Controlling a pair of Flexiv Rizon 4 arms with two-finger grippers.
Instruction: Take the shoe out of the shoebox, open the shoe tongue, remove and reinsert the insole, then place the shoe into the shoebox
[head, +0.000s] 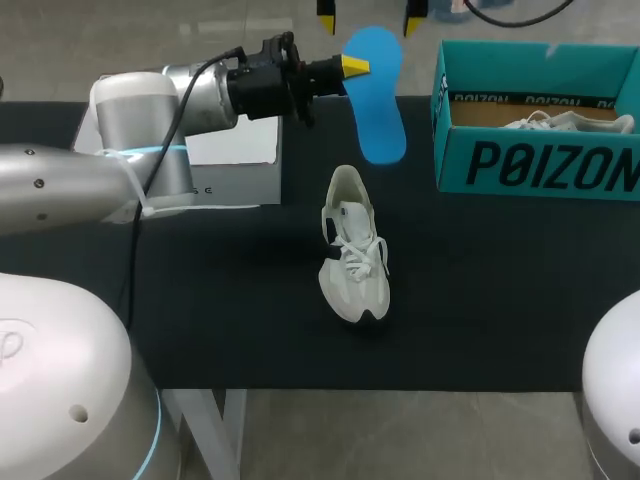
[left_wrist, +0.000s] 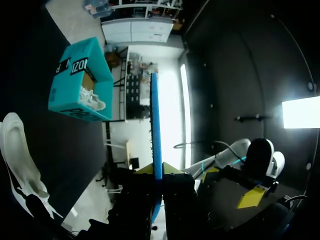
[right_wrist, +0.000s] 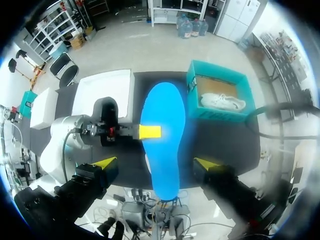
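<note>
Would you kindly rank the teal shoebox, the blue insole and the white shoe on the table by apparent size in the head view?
1. The teal shoebox is clearly largest.
2 and 3. The white shoe and blue insole look about alike. The left gripper holds the insole raised, nearer the camera, so their order is unsure.

Head view: fixed, high behind robot, tilted down on table (head: 200, 300); most of top in sight, shoe (head: 352, 250) mid-frame, box (head: 535, 150) far right.
Left wrist view: rolled sideways, very close behind insole (left_wrist: 156, 150), seen edge-on; faces along table toward box and shoe.
Right wrist view: well above table, facing down, insole flat-on.
Shared: insole and box in all three; shoe in head and left wrist; left gripper (head: 356, 67) in head and right wrist.
</note>
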